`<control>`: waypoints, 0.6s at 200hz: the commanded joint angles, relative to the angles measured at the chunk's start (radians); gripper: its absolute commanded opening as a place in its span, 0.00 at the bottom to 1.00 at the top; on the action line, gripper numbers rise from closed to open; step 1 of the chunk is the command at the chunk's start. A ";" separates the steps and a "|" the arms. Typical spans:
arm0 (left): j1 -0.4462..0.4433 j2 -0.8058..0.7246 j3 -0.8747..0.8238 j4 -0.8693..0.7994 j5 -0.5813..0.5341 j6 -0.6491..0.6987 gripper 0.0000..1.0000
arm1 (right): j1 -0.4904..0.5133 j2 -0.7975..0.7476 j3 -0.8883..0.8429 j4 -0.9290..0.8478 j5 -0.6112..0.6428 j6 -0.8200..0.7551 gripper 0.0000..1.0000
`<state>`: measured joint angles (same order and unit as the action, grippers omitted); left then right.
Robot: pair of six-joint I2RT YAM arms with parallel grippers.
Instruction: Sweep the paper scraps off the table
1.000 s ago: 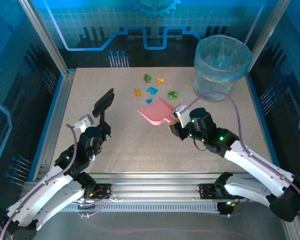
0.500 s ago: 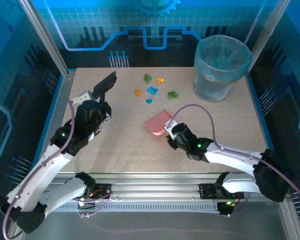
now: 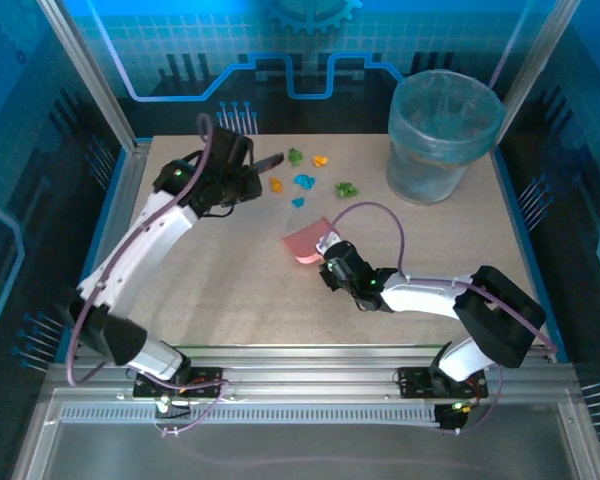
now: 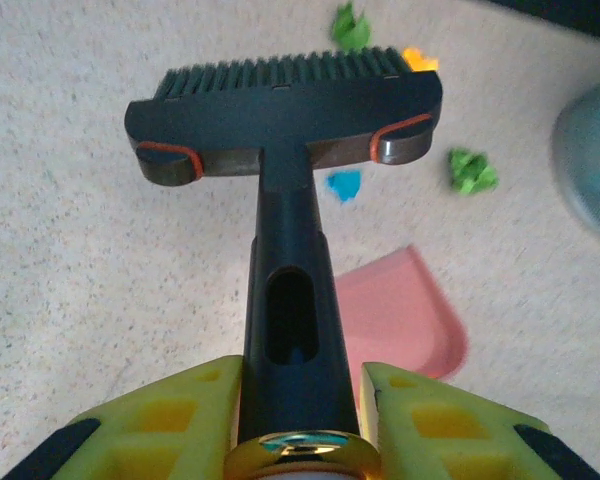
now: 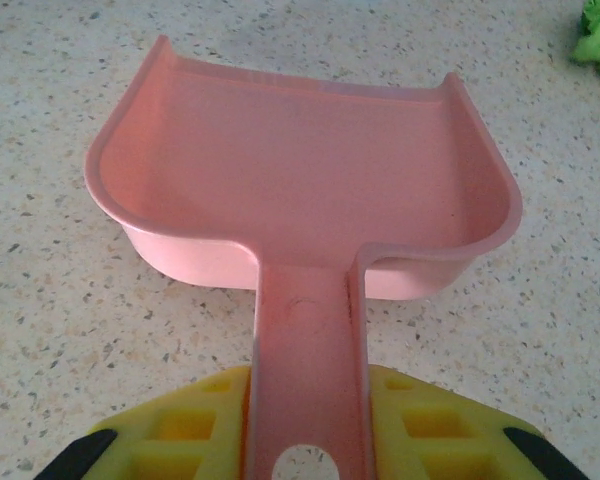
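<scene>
The paper scraps (image 3: 303,181) — orange, blue, green — lie in a loose band running left to right on the far middle of the table (image 3: 230,280), left of the bin (image 3: 442,130). The left fingers (image 4: 170,410) clamp a black brush (image 4: 285,100), handle aimed right at them. The right fingers (image 5: 180,430) grip the pink dustpan (image 5: 300,200) by its handle — mouth facing far-left, near the scraps.

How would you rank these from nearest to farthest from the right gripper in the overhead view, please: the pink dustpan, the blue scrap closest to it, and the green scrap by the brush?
1. pink dustpan: held in the right gripper.
2. blue scrap: just beyond the dustpan's far edge.
3. green scrap: far side, beside the brush.
</scene>
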<state>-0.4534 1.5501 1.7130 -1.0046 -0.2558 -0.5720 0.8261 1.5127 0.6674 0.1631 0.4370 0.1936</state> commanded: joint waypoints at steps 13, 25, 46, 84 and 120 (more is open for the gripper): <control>0.008 0.161 0.207 -0.214 0.033 0.104 0.00 | -0.048 0.004 -0.018 0.091 -0.030 0.096 0.00; 0.007 0.209 0.250 -0.241 0.027 0.130 0.00 | -0.050 0.006 -0.022 0.100 -0.036 0.091 0.00; 0.010 0.282 0.315 -0.286 -0.028 0.165 0.00 | -0.051 0.022 -0.021 0.129 -0.059 0.072 0.00; 0.028 0.381 0.431 -0.305 -0.011 0.177 0.00 | -0.045 0.064 0.004 0.113 -0.061 0.068 0.00; 0.041 0.486 0.579 -0.337 -0.009 0.188 0.00 | -0.030 0.082 0.019 0.113 -0.049 0.049 0.00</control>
<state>-0.4248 1.9903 2.1944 -1.3071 -0.2489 -0.4145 0.7853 1.5711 0.6590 0.2535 0.3851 0.2466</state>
